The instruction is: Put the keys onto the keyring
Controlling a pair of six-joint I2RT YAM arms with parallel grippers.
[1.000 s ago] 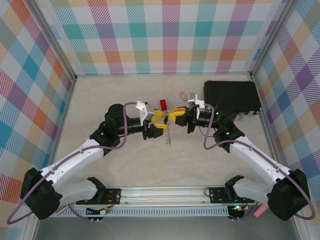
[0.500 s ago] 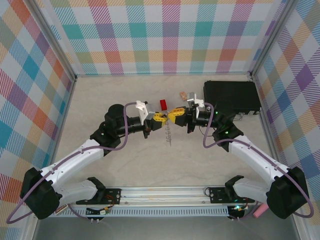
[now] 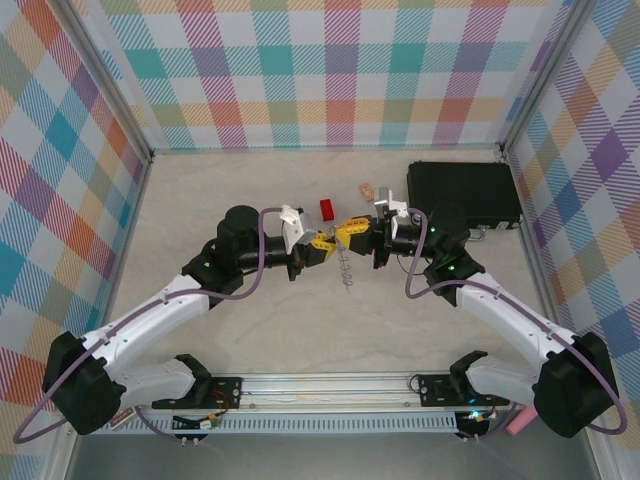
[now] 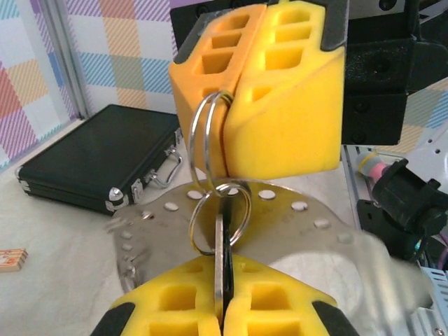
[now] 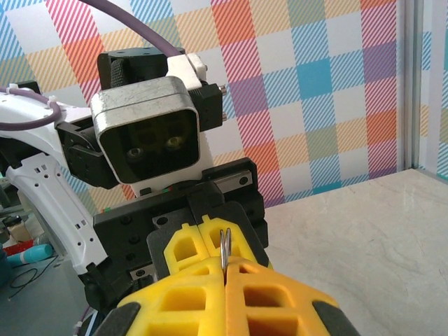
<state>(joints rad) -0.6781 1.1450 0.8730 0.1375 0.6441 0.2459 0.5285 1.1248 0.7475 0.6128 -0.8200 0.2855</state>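
Key (image 4: 219,252) head hidden—left gripper (image 4: 220,297) seemingly clamps it.

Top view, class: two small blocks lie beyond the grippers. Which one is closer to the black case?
The tan block: it lies to the right of the red block, so it is nearer the black case.
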